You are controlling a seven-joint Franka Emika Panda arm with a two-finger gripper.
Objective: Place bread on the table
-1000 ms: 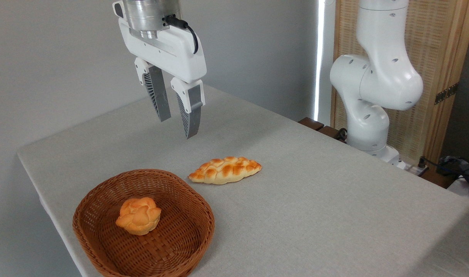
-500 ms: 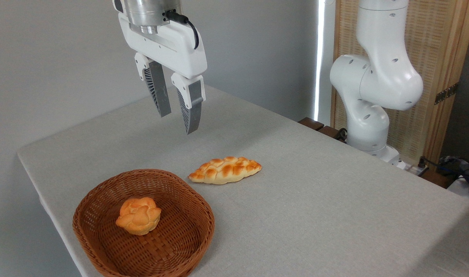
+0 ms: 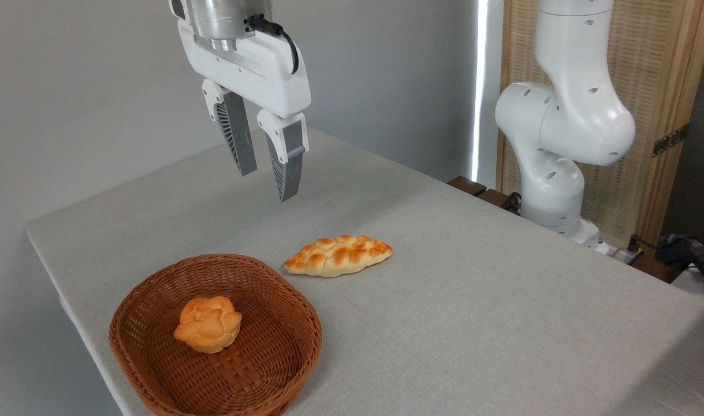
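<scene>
The bread [image 3: 338,255] lies flat on the table [image 3: 473,300], its long axis running left to right, the right tip tilted slightly away from the camera. Just beside its left tip sits a basket [image 3: 155,358], not touching, with a bun [image 3: 208,323] inside. The gripper [image 3: 266,184] hangs well above the cloth, behind the loaf, jaws wide apart and holding nothing. The arm's base [image 3: 559,173] stands at the right edge.

I see a plain grey wall [image 3: 97,86], a bright light strip [image 3: 480,86], and a woven wooden screen [image 3: 658,86] at right.
</scene>
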